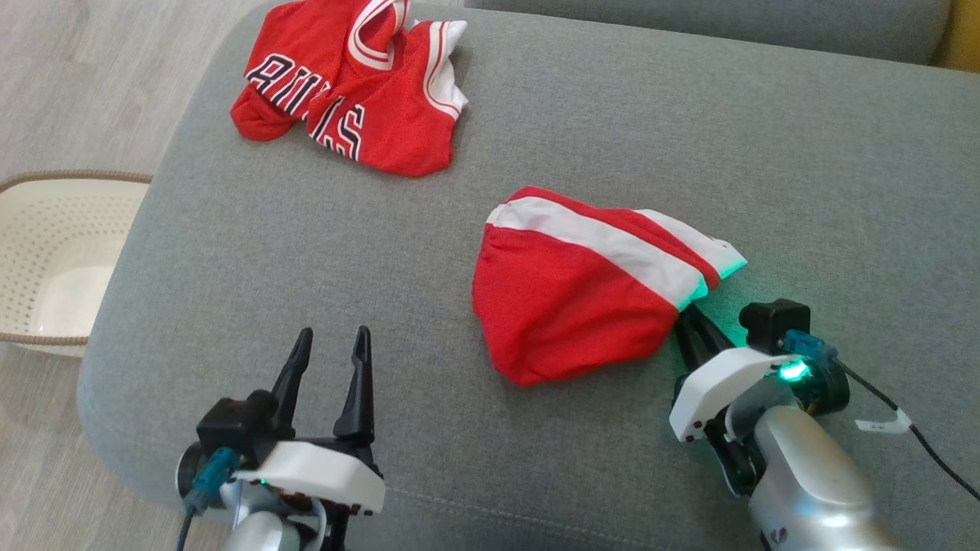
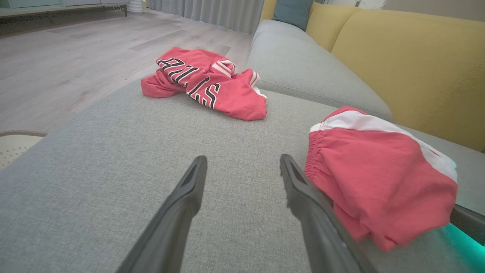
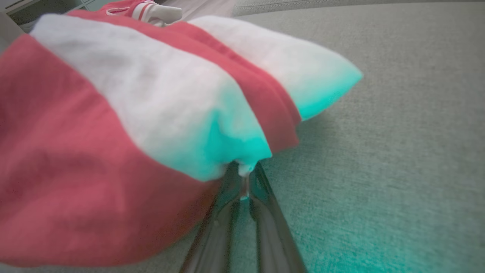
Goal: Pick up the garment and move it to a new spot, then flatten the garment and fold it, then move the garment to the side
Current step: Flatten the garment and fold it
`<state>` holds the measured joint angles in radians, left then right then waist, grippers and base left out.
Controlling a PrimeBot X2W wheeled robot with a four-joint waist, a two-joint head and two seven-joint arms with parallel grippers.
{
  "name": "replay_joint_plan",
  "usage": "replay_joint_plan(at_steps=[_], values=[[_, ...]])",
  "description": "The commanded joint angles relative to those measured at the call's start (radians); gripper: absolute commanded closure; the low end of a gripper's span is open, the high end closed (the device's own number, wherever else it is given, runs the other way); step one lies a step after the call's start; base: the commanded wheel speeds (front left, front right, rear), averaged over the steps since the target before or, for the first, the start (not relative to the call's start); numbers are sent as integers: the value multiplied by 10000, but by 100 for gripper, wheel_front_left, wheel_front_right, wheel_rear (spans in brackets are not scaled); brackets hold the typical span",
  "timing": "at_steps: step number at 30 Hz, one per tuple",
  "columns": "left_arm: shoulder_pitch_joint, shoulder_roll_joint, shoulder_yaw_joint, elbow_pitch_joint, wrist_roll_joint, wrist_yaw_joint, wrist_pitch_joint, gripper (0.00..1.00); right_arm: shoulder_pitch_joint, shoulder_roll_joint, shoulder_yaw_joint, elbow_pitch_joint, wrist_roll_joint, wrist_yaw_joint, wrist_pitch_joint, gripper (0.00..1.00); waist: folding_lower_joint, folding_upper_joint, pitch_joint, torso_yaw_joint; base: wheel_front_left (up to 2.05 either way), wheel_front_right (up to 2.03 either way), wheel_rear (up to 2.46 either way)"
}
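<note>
On the grey sofa cushion (image 1: 306, 252) the red shorts (image 1: 582, 306) lie bunched toward 3 o'clock, their edge clenched in the right pincer (image 1: 691, 325), the left pincer (image 1: 329, 340) released at 7 o'clock, so flattening, folding and setting aside seemingly remain.

Soft daylight throughout; a green glow (image 3: 237, 146) tints the blurred shorts (image 3: 94, 159) close up.

Grey sofa seat (image 1: 306, 252) carries a crumpled red lettered jersey (image 1: 360, 92) at its far left corner. White perforated basket (image 1: 46, 229) sits beside the seat's left edge, on pale wood floor (image 1: 92, 92). Beyond: yellow backrest (image 2: 409, 64), teal cushion (image 2: 293, 13), grey curtains (image 2: 212, 13).
</note>
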<state>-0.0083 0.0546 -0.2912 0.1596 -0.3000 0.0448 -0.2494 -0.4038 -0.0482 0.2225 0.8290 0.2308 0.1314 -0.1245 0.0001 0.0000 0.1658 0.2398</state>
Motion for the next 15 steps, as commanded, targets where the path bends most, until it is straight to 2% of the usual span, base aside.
replay_joint_plan(at_steps=[1,8,15], values=[[-453,-42,251,-361,-44,69,-124,0,-369,-20,316,-50,129,-7,-201,100,-1,0,-11,-35,0,0,0],[-296,-42,299,-310,16,67,-124,0,-320,-20,-16,-102,-38,-7,-978,100,-1,0,-331,-394,0,0,0],[-36,-43,290,-306,42,45,-124,0,492,-20,-1369,-1242,-1212,-7,-1274,100,-1,0,-784,-1073,0,0,0]])
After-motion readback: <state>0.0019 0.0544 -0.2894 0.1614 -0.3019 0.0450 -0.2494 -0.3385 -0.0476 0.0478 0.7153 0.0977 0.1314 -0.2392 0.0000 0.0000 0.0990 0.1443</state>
